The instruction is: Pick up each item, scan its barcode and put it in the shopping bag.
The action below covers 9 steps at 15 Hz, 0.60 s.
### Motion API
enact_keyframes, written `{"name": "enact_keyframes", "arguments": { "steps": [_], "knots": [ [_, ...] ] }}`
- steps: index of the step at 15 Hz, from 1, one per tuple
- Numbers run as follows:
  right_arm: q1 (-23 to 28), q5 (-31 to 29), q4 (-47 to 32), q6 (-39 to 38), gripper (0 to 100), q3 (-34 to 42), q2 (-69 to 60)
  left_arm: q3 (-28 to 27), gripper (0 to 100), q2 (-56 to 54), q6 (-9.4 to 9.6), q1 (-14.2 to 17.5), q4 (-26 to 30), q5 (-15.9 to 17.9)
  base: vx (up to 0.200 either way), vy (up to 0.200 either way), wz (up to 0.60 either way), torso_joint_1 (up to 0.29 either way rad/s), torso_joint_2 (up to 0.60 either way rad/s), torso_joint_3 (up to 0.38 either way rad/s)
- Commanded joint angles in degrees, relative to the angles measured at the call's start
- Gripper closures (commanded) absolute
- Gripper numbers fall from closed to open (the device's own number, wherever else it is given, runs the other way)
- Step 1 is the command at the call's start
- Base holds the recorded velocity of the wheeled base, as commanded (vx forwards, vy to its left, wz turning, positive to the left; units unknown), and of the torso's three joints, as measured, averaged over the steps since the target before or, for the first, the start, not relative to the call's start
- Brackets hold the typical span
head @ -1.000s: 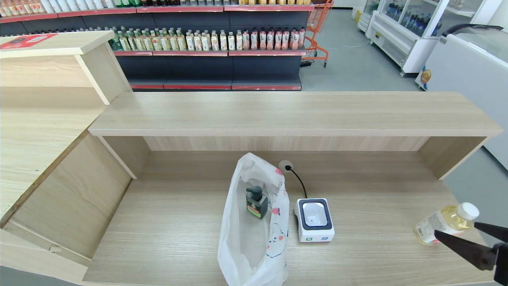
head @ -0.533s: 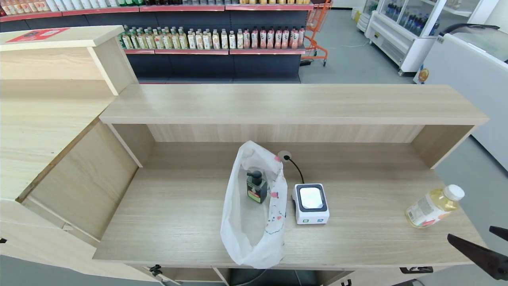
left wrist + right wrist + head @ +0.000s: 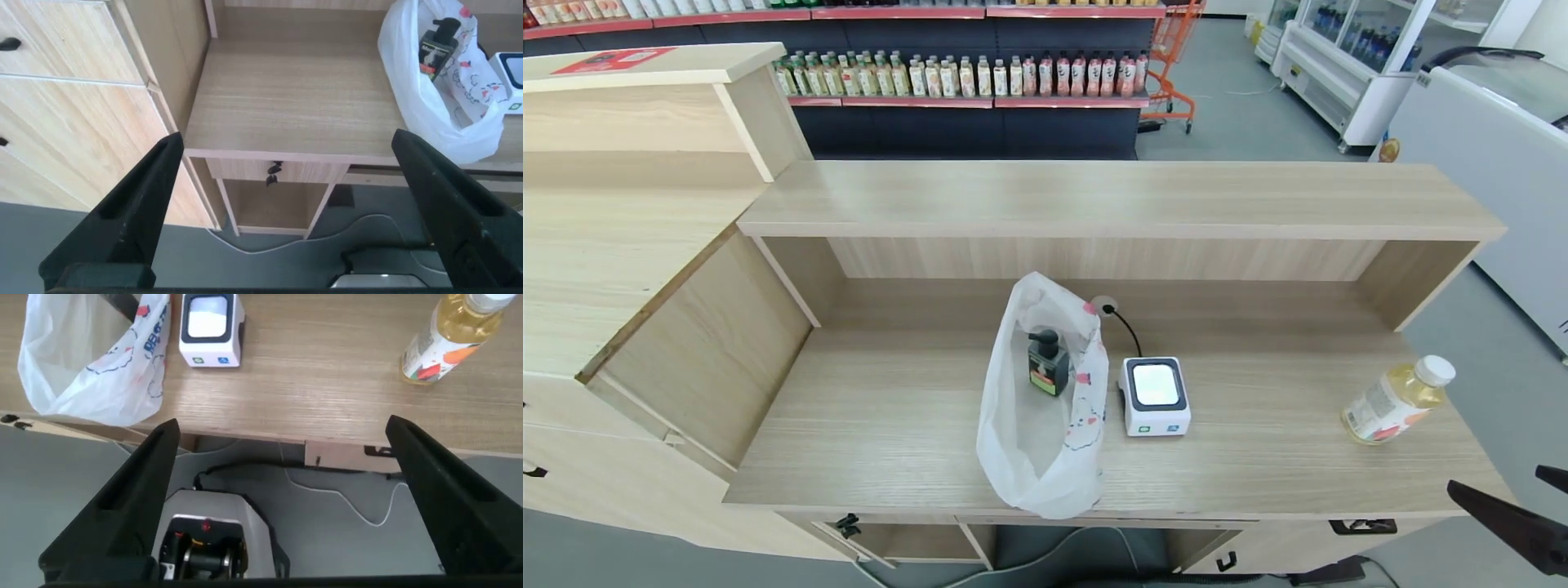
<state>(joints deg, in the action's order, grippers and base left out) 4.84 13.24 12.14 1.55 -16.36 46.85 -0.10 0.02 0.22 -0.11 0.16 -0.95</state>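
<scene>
A white shopping bag (image 3: 1045,416) lies open on the wooden counter (image 3: 890,425), with a dark pump bottle (image 3: 1048,363) standing inside it. Right of the bag sits a white barcode scanner (image 3: 1153,394). A bottle of yellow liquid (image 3: 1396,400) with a white cap stands near the counter's right end. My right gripper (image 3: 1494,478) is open and empty, off the counter's front right corner, apart from that bottle. In the right wrist view the gripper (image 3: 282,425) hangs in front of the counter edge, with the scanner (image 3: 211,331) and yellow bottle (image 3: 445,335) beyond. My left gripper (image 3: 286,139) is open before the counter's left front edge.
A raised ledge (image 3: 1119,200) runs along the counter's back, and a tall side cabinet (image 3: 621,245) closes off the left. The scanner's black cable (image 3: 1127,331) leads to a hole in the counter. Shelves of bottles (image 3: 964,77) and freezers (image 3: 1486,139) stand beyond.
The head camera has pulled back, so the whole scene shifted. My right gripper, earlier beside the yellow bottle, now sits off the counter's front edge.
</scene>
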Motion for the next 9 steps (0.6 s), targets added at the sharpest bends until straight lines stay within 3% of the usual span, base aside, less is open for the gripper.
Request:
{"name": "enact_keyframes", "arguments": {
  "steps": [1,9],
  "knots": [
    [1.05,0.03,-0.54,0.03,0,0.28,0.35,0.01,0,-0.02,0.04,0.11,0.02,-0.02,0.000,-0.200,0.00,0.007,0.01,0.002],
    [1.14,0.03,-2.03,-0.58,0,0.28,0.52,0.01,0,-0.02,0.04,0.11,0.02,-0.02,0.000,-0.200,0.00,0.005,0.00,0.003]
  ]
}}
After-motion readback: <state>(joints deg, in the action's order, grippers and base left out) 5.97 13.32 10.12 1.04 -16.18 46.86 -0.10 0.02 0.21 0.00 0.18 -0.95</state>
